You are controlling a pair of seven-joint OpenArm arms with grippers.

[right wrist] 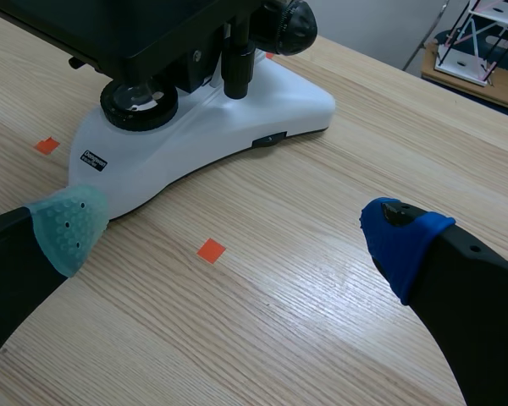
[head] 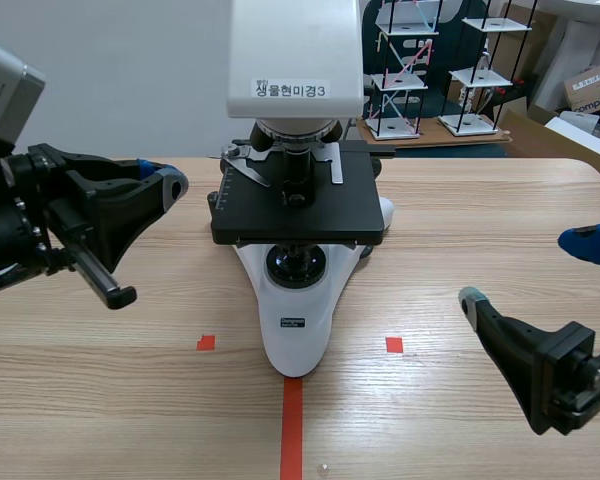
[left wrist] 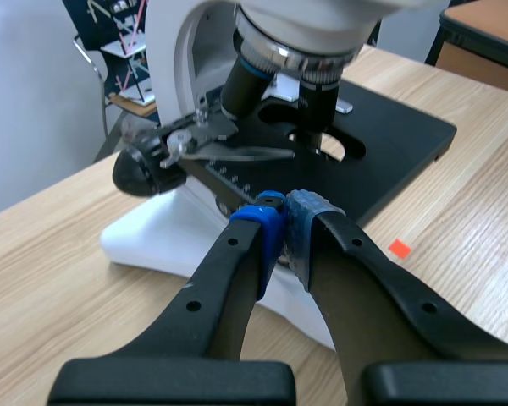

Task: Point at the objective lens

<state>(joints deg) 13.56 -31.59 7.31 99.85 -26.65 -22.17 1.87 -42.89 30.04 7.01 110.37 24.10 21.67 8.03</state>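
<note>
A white microscope (head: 296, 320) with a black stage (head: 298, 205) stands at the table's middle. Its black objective lenses (left wrist: 320, 106) hang from the turret just above the stage; in the scene view an objective lens (head: 296, 165) shows under the white head. My left gripper (head: 165, 181) is shut on nothing, raised left of the stage, its tips aimed at the stage's edge. In the left wrist view the left gripper (left wrist: 284, 222) has its pads together, just short of the stage's side, with the lenses a little ahead. My right gripper (right wrist: 237, 233) is open, low at the right, beside the microscope's base (right wrist: 203, 135).
Orange-red tape marks (head: 292, 425) lie in front of the microscope. Behind the table stand white model frames (head: 405, 70) and cardboard boxes (head: 592, 85). A black focus knob (left wrist: 140, 169) sticks out at the microscope's side near my left gripper.
</note>
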